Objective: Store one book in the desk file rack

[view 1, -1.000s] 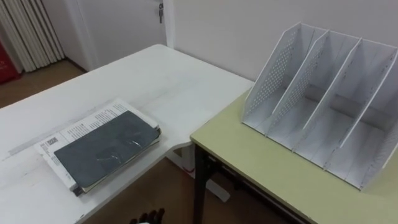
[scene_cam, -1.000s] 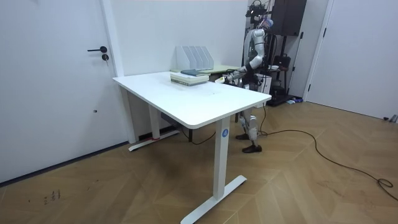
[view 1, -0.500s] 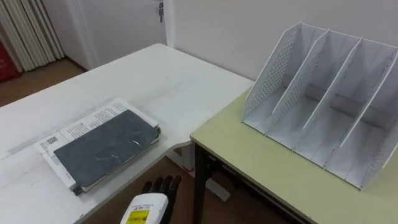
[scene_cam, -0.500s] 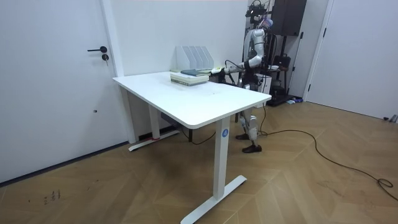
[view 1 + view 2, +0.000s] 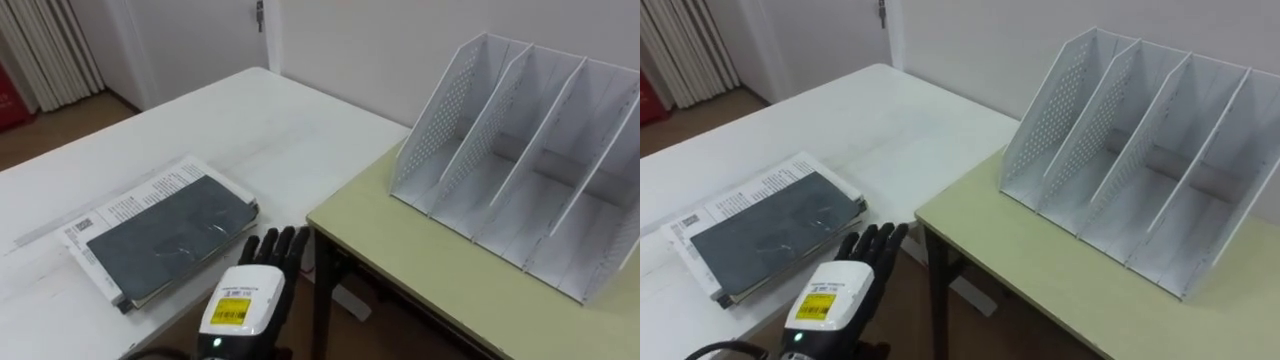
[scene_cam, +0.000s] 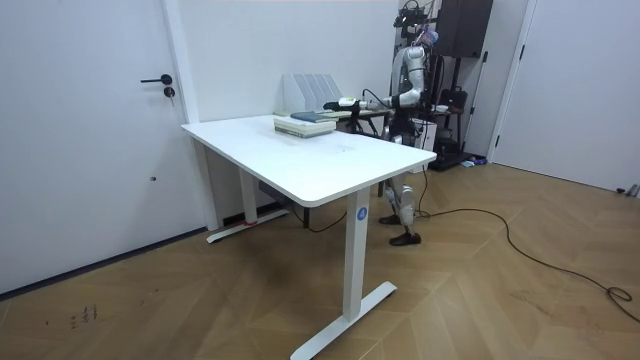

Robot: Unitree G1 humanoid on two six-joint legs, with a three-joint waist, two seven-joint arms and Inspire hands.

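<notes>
**Left eye view**
- White table point(image 5: 250, 120): takes up the left side, and its right edge runs close alongside a green desk point(image 5: 420, 260).
- Book point(image 5: 165, 240): dark grey cover. It lies flat near the table's front edge on top of a printed white booklet point(image 5: 120, 205). It is on the table, well apart from the rack.
- File rack point(image 5: 520, 160): white, with a perforated side wall and slanted dividers. It stands upright at the back of the green desk.
- Left hand point(image 5: 262, 262): comes in from the lower left, back upward. Its dark fingers are straight and slightly spread and hold nothing. It hovers at the table's front edge with the fingertips just beside the book's near corner, not touching it.
- Door point(image 5: 200, 40) and curtain point(image 5: 40, 50): beyond the table's far edge.

**Room view**
- The robot stands at the far edge of the white table point(image 6: 300, 160), upright and facing the room view's left.
- Left hand point(image 6: 335, 104): held out level on a bent arm above the table's far edge, near the book point(image 6: 305, 122).
- File rack point(image 6: 310, 92): behind the book, against the wall.
- Door point(image 6: 90, 130): on the room view's left.
- Dark cabinet point(image 6: 465, 30): behind the robot.

**Right eye view**
- Left hand point(image 5: 862, 258): fingers extended, near the corner of the book point(image 5: 765, 232).
- File rack point(image 5: 1140, 150): on the green desk point(image 5: 1020, 260).
</notes>
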